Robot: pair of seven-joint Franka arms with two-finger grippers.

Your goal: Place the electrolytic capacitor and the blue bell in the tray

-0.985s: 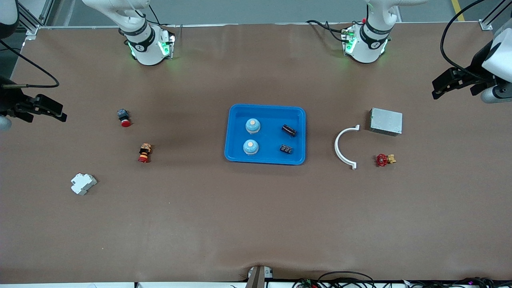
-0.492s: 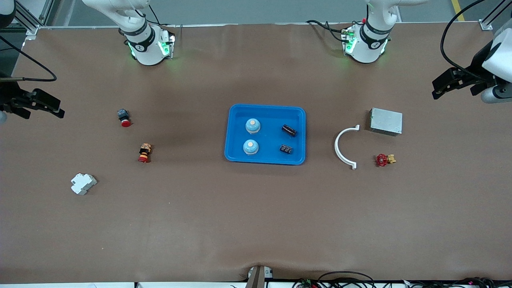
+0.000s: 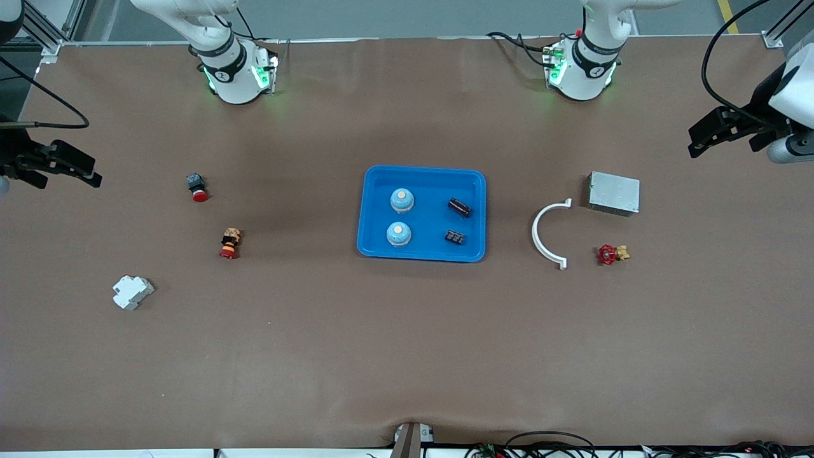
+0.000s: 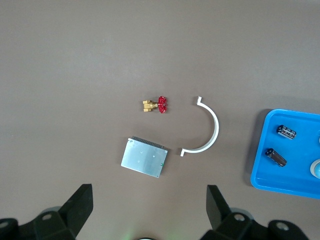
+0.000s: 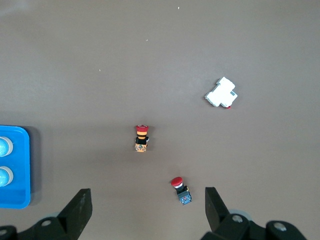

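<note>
Your left gripper (image 3: 699, 138) hangs high over the table's edge at the left arm's end, fingers (image 4: 80, 206) spread wide and holding nothing; the arm waits there. Under it lie a small grey metal box (image 3: 613, 193), a white plastic half-ring clip (image 3: 548, 233) and a red-handled brass valve (image 3: 611, 254), each apart from the others, with bare brown table (image 3: 407, 356) around them.

Your right gripper (image 3: 86, 173) is likewise raised over the edge at the right arm's end, fingers (image 5: 79, 207) released and empty. Below it you have a red push button on a black body (image 3: 197, 187), a red and yellow push button (image 3: 229, 243) and a white plastic breaker block (image 3: 132, 292), well apart.

The shallow bright-blue plastic tray (image 3: 375, 247) sits mid-table, open room on every side. Inside it, two blue bells (image 3: 402, 200) stand toward the right arm's end, and two black electrolytic capacitors (image 3: 459, 207) lie toward the left arm's end.
</note>
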